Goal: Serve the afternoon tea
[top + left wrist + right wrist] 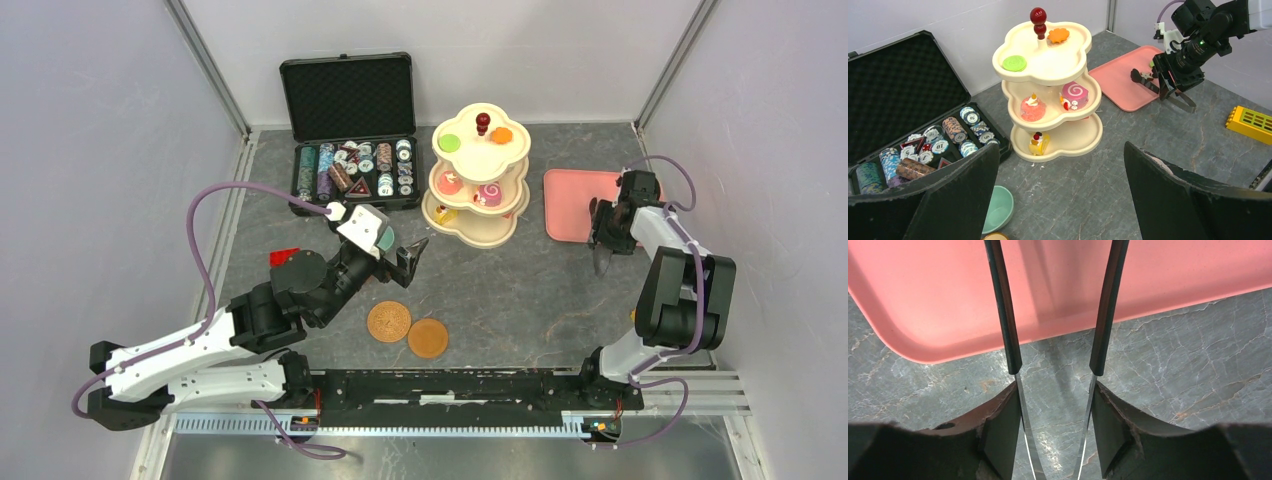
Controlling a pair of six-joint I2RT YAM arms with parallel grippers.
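Our right hand (1055,432) is closed on tongs (1004,315) over the pink tray (923,315). Our left hand (408,256) gapes wide and empty near the tiered stand (478,185) mid-tabletop. A loose squeeze could let the tongs twist or slip. The left wrist view shows the teal cup (998,210) below that hand. The right wrist view cuts off the tong tips.

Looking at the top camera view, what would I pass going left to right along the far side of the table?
Black chip case → cream three-tier stand → pink tray.
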